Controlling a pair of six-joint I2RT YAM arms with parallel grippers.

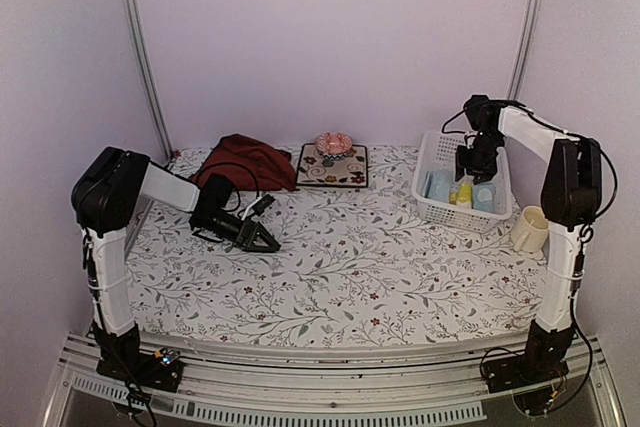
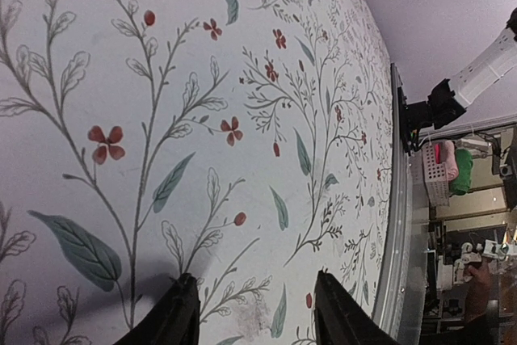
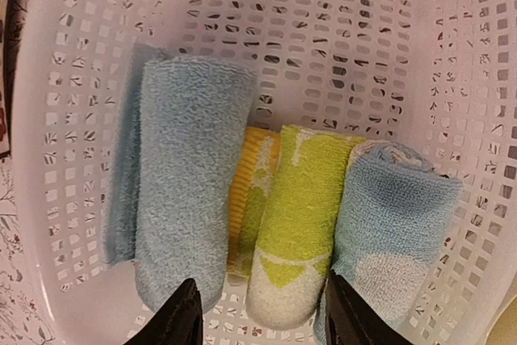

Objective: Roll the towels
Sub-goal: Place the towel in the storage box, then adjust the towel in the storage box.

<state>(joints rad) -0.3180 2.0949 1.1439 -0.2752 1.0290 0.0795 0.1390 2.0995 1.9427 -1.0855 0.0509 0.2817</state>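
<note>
A dark red towel (image 1: 245, 161) lies crumpled at the back left of the table. Three rolled towels lie side by side in the white basket (image 3: 323, 38): a pale blue one (image 3: 182, 208), a yellow-green one (image 3: 303, 224) and a light blue one with white patches (image 3: 392, 232). My right gripper (image 3: 265, 309) hangs open just above them, its jaws either side of the yellow-green roll, holding nothing. In the top view the right gripper (image 1: 470, 162) is over the basket (image 1: 436, 147). My left gripper (image 1: 266, 240) hovers low over the table covering (image 2: 242, 78), and the wrist view shows this gripper (image 2: 252, 288) open and empty.
A square dark-edged light floral mat (image 1: 345, 172) with a pink round object (image 1: 334, 143) on it sits at the back centre. A cream cup (image 1: 530, 229) stands right of the basket. The table's front rail (image 2: 397, 199) runs well in front of the left gripper.
</note>
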